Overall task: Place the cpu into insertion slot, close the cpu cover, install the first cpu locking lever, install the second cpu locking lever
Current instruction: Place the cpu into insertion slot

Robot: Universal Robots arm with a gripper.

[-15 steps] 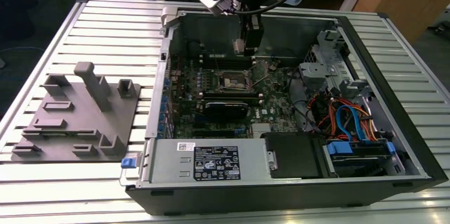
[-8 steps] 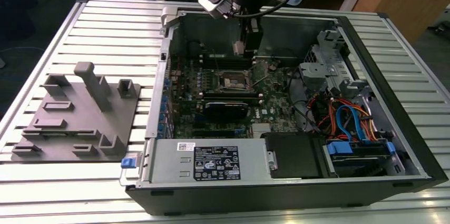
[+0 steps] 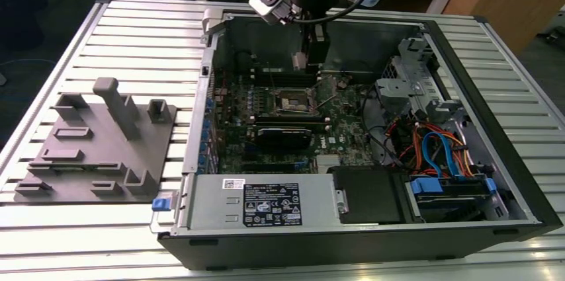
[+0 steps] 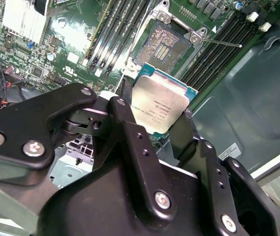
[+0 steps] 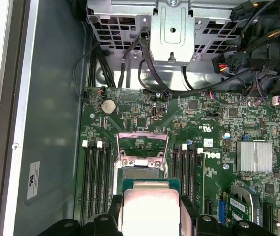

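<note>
The cpu (image 4: 160,109) is a small square chip with a silvery top and green edge, and my gripper (image 4: 157,120) is shut on it, black fingers (image 4: 125,113) pressing its two sides. It hangs tilted a little above the green board, short of the insertion slot (image 4: 169,44), whose contact field lies bare. In the first wrist view the cpu (image 5: 149,204) sits in my gripper (image 5: 150,216) just before the slot (image 5: 140,173), with the cpu cover (image 5: 142,158) swung up open behind it. In the exterior view my gripper (image 3: 305,56) reaches down into the case above the slot (image 3: 290,100).
Long black memory slots (image 5: 96,177) flank the socket on both sides. A thin locking lever (image 4: 223,43) sticks out beside it. A drive cage (image 5: 171,29) and cables (image 3: 433,149) crowd the case. A grey fixture plate (image 3: 97,149) lies at the exterior view's left.
</note>
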